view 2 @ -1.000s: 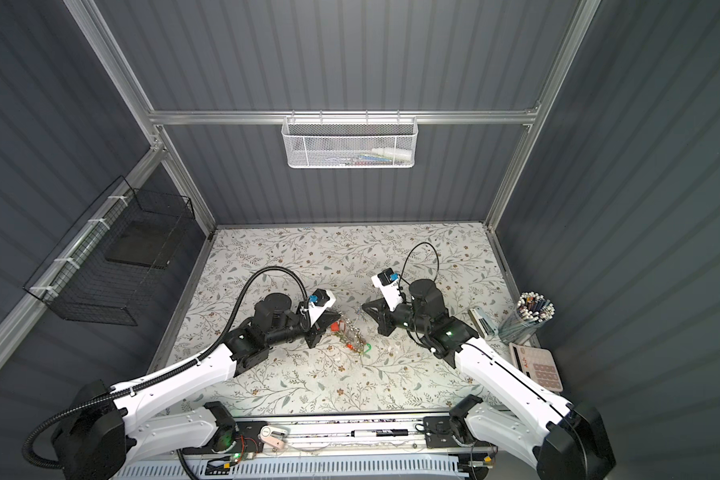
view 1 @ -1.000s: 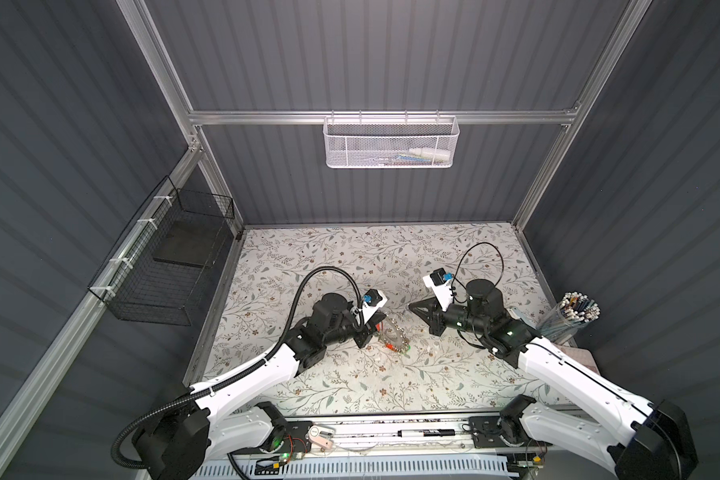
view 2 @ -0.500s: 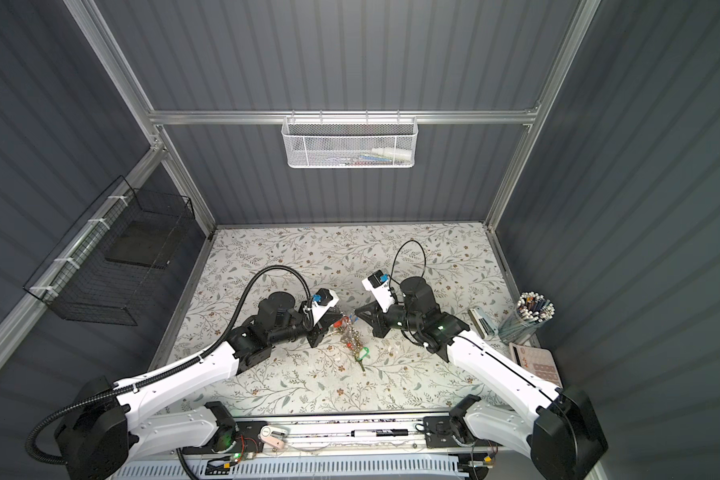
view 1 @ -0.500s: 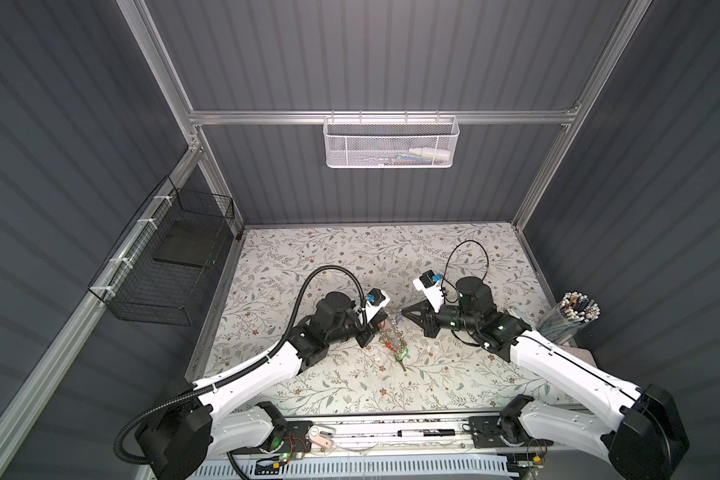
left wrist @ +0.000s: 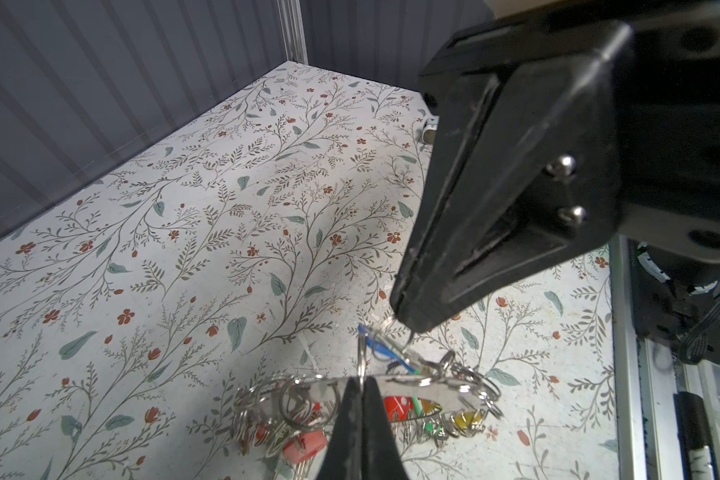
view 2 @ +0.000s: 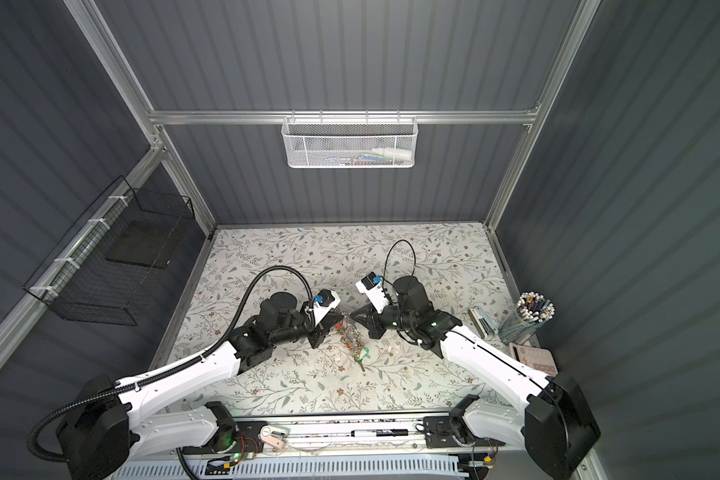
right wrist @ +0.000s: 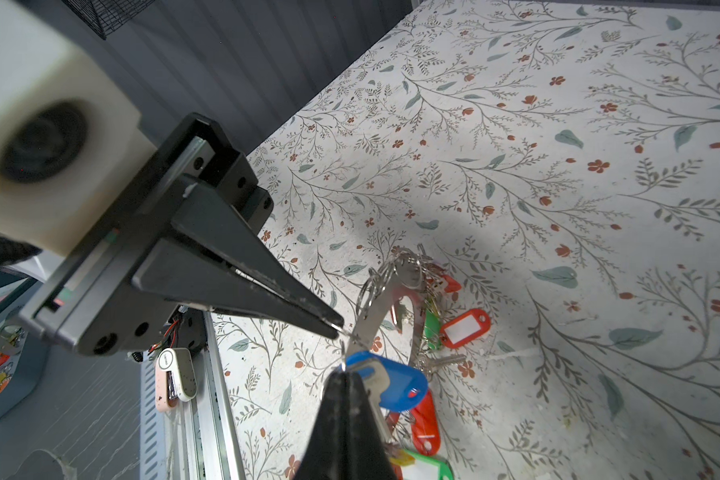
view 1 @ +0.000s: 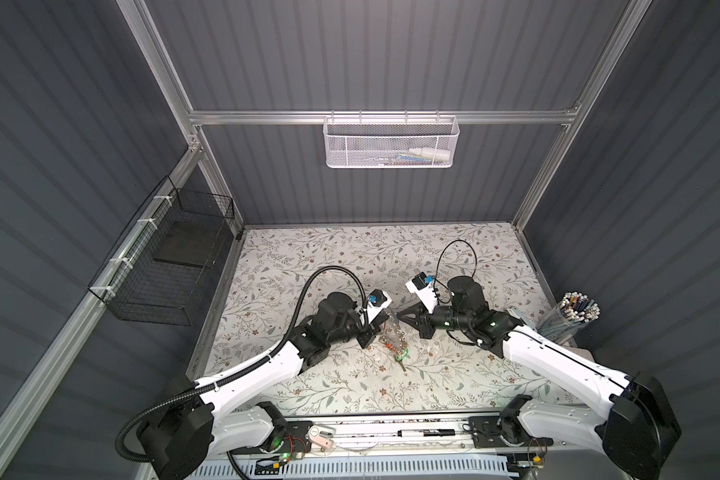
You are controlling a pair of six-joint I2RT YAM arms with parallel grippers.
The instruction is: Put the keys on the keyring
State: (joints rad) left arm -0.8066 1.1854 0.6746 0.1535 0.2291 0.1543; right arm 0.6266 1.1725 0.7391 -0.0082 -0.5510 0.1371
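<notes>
Left end effector (left wrist: pixel 360 380) is clenched on the rim of the keyring (right wrist: pixel 374 316), a large flat grey metal ring plate hung with small silver split rings and coloured tags. The plate hangs on edge and tilted, gripped end raised, with the red plastic tag (right wrist: pixel 464 328) and green plastic tag (right wrist: pixel 431 328) at its far end dangling above the floral-print surface (right wrist: pixel 558 166). Right end effector (right wrist: pixel 346 376) is clenched on the thin split ring of the keys (right wrist: pixel 395 382), a small silver bunch with an elongated blue plastic tag. In both top views the two tips nearly meet mid-surface. The keys hang just beside the plate's gripped end. Can't tell whether their ring is threaded onto the plate.
</notes>
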